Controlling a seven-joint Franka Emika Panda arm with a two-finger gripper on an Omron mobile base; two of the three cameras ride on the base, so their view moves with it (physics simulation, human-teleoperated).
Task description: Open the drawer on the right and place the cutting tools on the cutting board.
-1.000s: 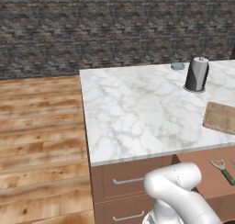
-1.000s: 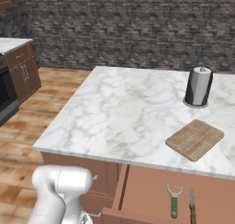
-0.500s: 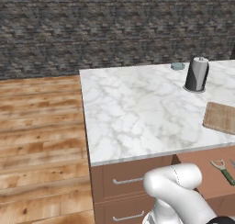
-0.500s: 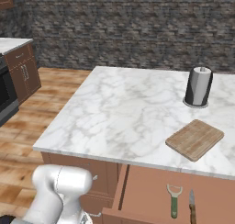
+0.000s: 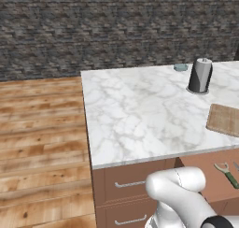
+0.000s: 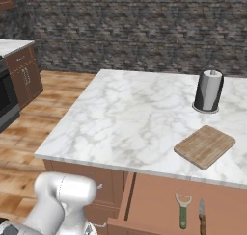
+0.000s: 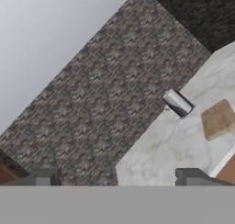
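Right base view: drawer [image 6: 159, 200] standing open, holding peeler [image 6: 183, 211] and knife [image 6: 202, 215]; board [image 6: 205, 145] lying on bench [image 6: 120, 118]. Claw [image 7: 120, 178] gaping wide, gripping nothing.

On the tabletop [image 6: 130, 118] the cutting board [image 6: 204, 145] lies near the front edge, with the grey cylinder [image 6: 208, 91] standing behind it at about 12 o'clock. Below the board, the drawer [image 6: 159, 200] stands open; inside it the peeler [image 6: 183, 210] lies with the knife [image 6: 201, 215] just beside it at 3 o'clock.
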